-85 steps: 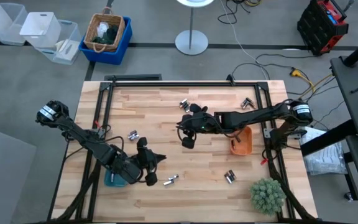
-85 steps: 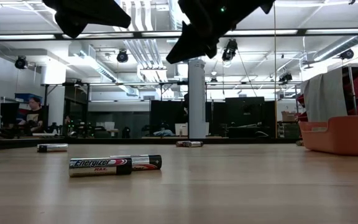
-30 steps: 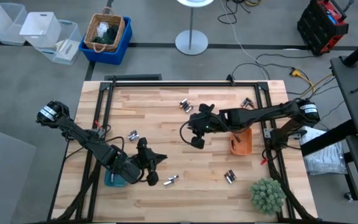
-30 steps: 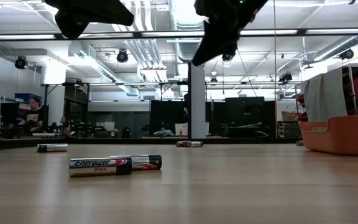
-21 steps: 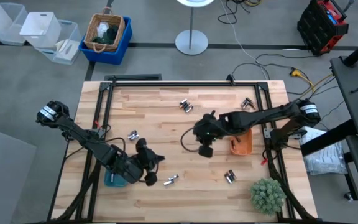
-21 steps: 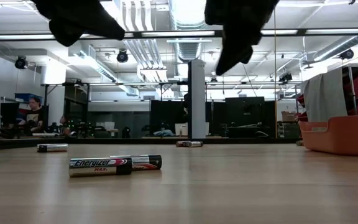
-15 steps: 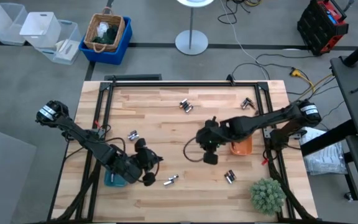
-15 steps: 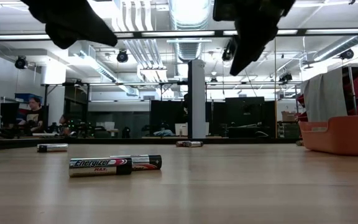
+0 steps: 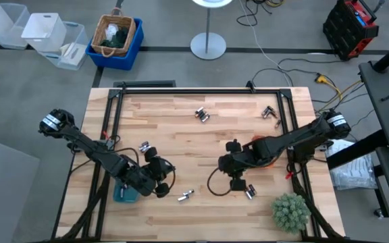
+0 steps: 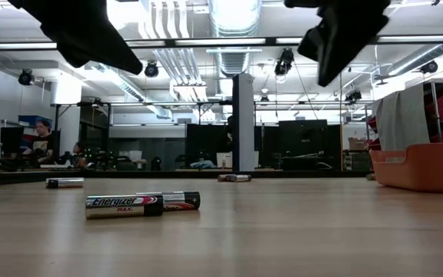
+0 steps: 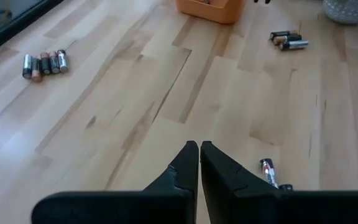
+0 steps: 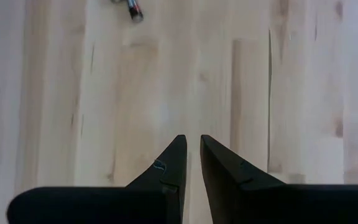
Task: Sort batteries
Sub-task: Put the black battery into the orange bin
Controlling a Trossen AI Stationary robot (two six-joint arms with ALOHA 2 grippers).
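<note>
Orange tray (image 9: pixel 265 159) sits by the right arm, contents hidden. Both grippers, left (image 11: pixel 199 149) and right (image 12: pixel 192 142), nearly closed and holding nothing. Batteries (image 9: pixel 185 196) lie scattered over the table (image 9: pixel 181 135).

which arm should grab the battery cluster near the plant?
Right. The right gripper hangs beside that battery cluster, near the plant. The left gripper is across the table, nearer a different battery pair.
</note>
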